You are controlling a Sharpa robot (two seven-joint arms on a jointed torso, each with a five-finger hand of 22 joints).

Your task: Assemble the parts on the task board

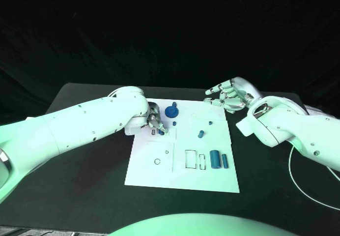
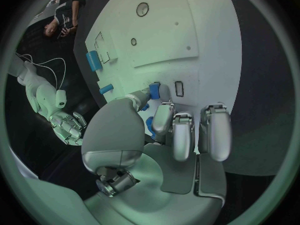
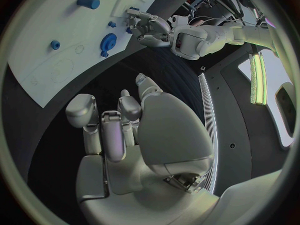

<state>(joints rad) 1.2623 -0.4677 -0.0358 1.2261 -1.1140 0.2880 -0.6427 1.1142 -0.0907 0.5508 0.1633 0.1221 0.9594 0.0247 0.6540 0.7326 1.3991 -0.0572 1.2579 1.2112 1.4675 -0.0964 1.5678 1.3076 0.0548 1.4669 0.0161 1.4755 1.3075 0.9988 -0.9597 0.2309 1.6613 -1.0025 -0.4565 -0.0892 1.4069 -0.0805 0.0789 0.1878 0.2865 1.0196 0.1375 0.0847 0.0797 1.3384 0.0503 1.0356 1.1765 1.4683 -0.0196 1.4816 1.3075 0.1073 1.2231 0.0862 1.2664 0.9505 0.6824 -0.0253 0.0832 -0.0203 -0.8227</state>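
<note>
At the left edge of the white task board (image 1: 185,167), near its far end: left hand (image 1: 154,121), lowered onto the board, fingers curled downward, thumb and a finger pinching a small blue peg (image 1: 162,131). Same pinch visible from the left wrist, where the blue peg (image 2: 154,91) sits between thumb tip and a fingertip, just above the white surface beside a small rectangular outline (image 2: 179,88); other fingers (image 2: 214,131) extended side by side over the board's edge.

Just beyond that hand, toward the board's far end: a round blue gear-like part (image 1: 171,111) with a stub rising from it, standing on the board. Near the board's middle: a short blue pin (image 1: 201,132), lying alone. Toward the near right side: two blue cylinders (image 1: 218,160) lying side by side, next to printed rectangular outlines (image 1: 192,159). On the near left part: a printed circle outline (image 1: 157,161).

Off the board's far right corner, over the black table (image 1: 78,167): right hand (image 1: 228,95), raised, palm toward the board, fingers loosely bent and apart, nothing between them. From the right wrist: right hand's fingers (image 3: 112,130) half curled over dark tabletop, clear of the board, with the gear-like part (image 3: 107,44) and a blue cylinder (image 3: 88,2) visible well apart from them.
</note>
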